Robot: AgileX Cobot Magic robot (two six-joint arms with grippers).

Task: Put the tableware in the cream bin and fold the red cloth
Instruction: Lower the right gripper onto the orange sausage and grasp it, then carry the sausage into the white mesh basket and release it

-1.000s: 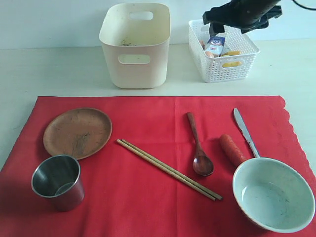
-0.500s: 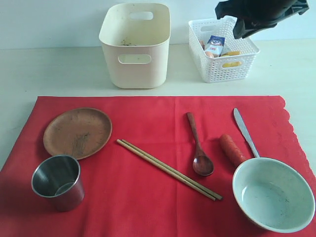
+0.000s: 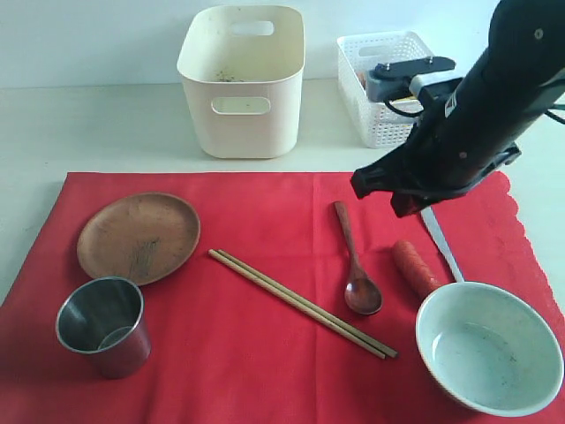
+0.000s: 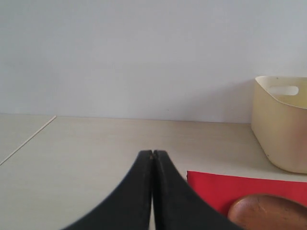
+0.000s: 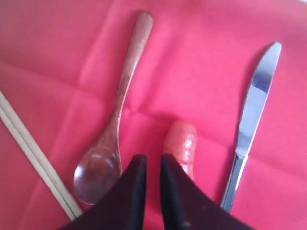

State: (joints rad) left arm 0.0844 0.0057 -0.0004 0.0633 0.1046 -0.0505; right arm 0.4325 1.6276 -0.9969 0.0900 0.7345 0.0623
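Dark wooden spoon: on red cloth, between chopsticks and carrot. Knife beyond carrot. Right gripper: above, jaws nearly together, empty. Left gripper: clenched, empty. Risk: descent takes the carrot, or pinches cloth.

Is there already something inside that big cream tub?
No, the cream tub shows only a bare inside wall with a few dark specks, while the plate and cup sit on the red cloth.

Glossy dark wooden spoon and polished steel knife lying on matt red cloth, smooth cream plastic bin standing behind.
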